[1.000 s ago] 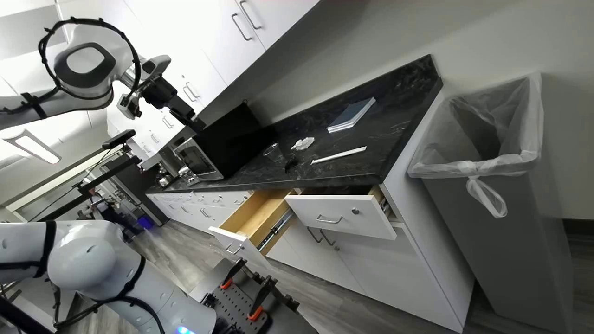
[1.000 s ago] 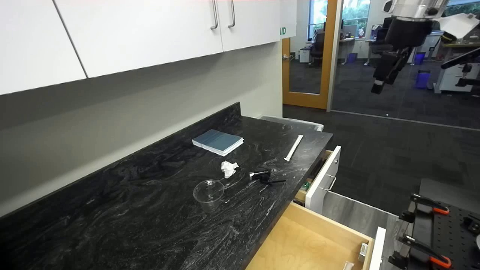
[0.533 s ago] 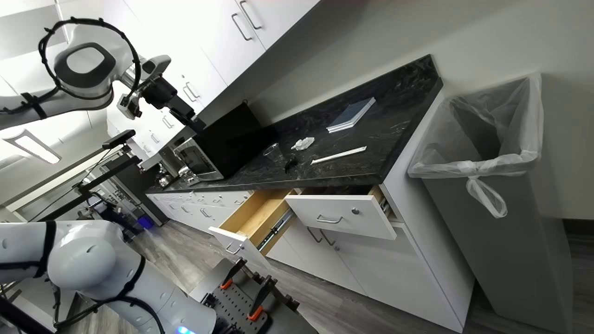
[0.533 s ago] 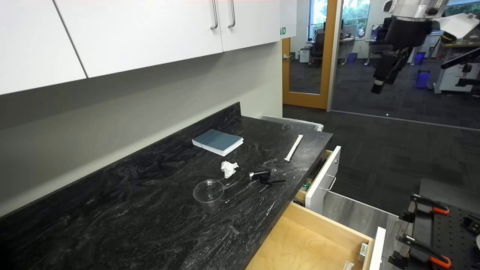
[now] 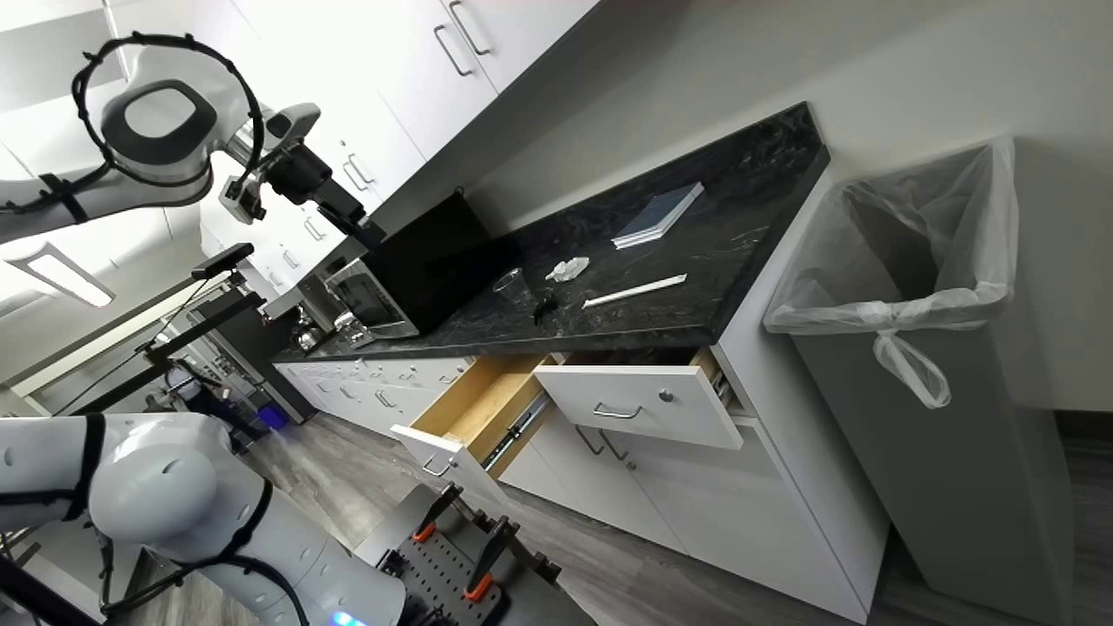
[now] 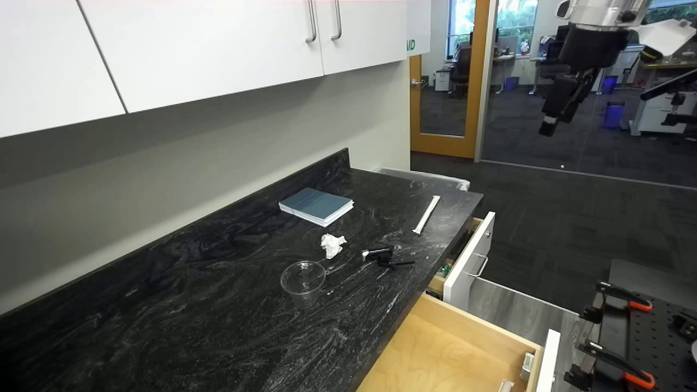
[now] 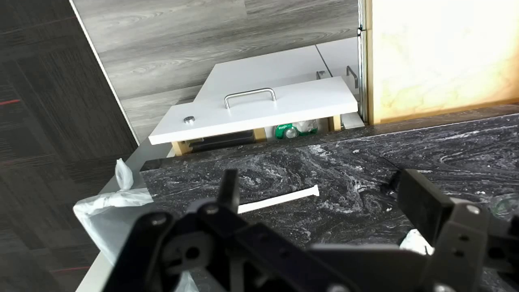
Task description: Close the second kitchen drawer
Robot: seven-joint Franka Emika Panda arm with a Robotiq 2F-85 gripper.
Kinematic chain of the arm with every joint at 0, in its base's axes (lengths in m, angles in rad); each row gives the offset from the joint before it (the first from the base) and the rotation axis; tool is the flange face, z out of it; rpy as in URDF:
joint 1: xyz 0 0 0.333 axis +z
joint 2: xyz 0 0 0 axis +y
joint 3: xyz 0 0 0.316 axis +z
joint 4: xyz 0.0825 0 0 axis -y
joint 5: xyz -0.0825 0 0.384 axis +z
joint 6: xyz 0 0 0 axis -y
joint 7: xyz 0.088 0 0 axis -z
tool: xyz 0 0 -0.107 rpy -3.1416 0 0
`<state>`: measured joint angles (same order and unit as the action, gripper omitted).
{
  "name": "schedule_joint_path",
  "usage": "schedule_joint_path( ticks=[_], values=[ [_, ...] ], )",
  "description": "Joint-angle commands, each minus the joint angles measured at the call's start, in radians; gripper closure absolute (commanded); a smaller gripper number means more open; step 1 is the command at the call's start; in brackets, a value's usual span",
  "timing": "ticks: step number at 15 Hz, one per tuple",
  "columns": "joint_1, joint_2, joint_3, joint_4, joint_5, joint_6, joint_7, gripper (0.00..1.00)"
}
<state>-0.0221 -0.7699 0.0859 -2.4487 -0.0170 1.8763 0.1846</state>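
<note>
White-fronted, with yellowish wood sides and floor: see the second kitchen drawer [image 5: 483,402] pulled far out, lower than the hand [image 7: 322,190] and well apart from it. Note fingers [image 7: 423,202] spread wide on that hand. Beyond the fingers in the wrist view, find the pale wood inside washed out by glare, and just beside it a neighbouring drawer [image 7: 300,101] pulled partway out, with a green package [image 7: 290,130] inside. On the counter [image 6: 190,305], also lower than the hand, make out a white strip [image 6: 426,215], a blue booklet stack [image 6: 316,206], a small black object [image 6: 383,256], a crumpled white wad [image 6: 332,245] and a clear cup [image 6: 303,280].
</note>
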Motion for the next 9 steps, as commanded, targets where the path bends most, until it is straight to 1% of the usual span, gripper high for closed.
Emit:
schedule_joint_path(
  ticks=[1, 3, 5, 7, 8, 9],
  values=[
    [0.005, 0.0, 0.001, 0.002, -0.001, -0.002, -0.009, 0.0],
    [0.039, -0.013, 0.018, 0.006, 0.0, -0.002, -0.027, 0.0],
    [0.055, -0.027, 0.033, 0.006, 0.0, -0.002, -0.027, 0.0],
    [0.103, -0.038, 0.051, 0.02, 0.01, 0.002, -0.076, 0.0],
    [0.138, -0.039, 0.074, 0.032, 0.012, -0.013, -0.107, 0.0],
    [0.166, -0.04, 0.106, 0.043, 0.016, -0.034, -0.108, 0.0]
  ],
)
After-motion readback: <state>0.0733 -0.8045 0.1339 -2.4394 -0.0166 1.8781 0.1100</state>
